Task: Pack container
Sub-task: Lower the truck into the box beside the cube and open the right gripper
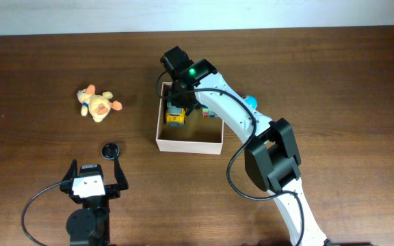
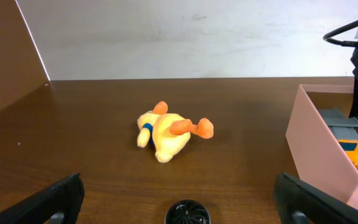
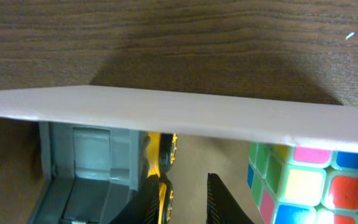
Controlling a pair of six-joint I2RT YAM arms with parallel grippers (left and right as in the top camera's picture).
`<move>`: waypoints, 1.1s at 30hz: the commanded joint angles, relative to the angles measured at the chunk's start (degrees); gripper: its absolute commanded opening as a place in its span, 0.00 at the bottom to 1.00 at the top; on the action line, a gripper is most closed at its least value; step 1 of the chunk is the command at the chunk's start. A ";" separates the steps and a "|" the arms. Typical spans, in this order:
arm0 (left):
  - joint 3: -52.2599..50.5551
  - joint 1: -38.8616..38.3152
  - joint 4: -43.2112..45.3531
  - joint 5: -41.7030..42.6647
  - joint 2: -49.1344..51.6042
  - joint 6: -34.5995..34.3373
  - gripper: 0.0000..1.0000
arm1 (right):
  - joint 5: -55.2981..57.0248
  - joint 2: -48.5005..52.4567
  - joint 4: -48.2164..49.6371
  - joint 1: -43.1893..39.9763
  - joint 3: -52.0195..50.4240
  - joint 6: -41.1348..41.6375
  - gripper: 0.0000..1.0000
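The container (image 1: 189, 145) is a shallow white-walled box with a tan floor at the table's middle; its wall shows in the left wrist view (image 2: 319, 149) and its rim crosses the right wrist view (image 3: 179, 115). Inside it lie a yellow and grey toy truck (image 1: 176, 117) (image 3: 86, 168) and a colour cube (image 1: 207, 113) (image 3: 303, 183). My right gripper (image 1: 178, 102) (image 3: 182, 183) reaches into the box, jaws a narrow way apart over bare floor, left finger beside the truck's wheels. A yellow plush duck (image 1: 98, 104) (image 2: 169, 132) lies left of the box. My left gripper (image 1: 94, 171) (image 2: 179, 186) stands wide open, empty, near the front edge.
A small black round disc (image 1: 110, 149) (image 2: 187, 213) lies on the table just ahead of the left gripper. A light blue object (image 1: 250, 100) shows right of the box, partly hidden by the right arm. A white wall bounds the far side of the table.
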 commanded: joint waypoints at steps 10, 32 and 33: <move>-0.26 0.04 0.02 0.59 -0.26 -0.35 0.99 | -1.07 0.81 0.52 0.98 0.02 -0.11 0.21; -0.26 0.04 0.02 0.59 -0.26 -0.35 0.99 | 3.63 0.81 -1.99 1.07 0.02 -0.52 0.26; -0.26 0.04 0.02 0.59 -0.26 -0.35 0.99 | 3.82 0.81 -2.45 0.90 0.02 -0.57 0.27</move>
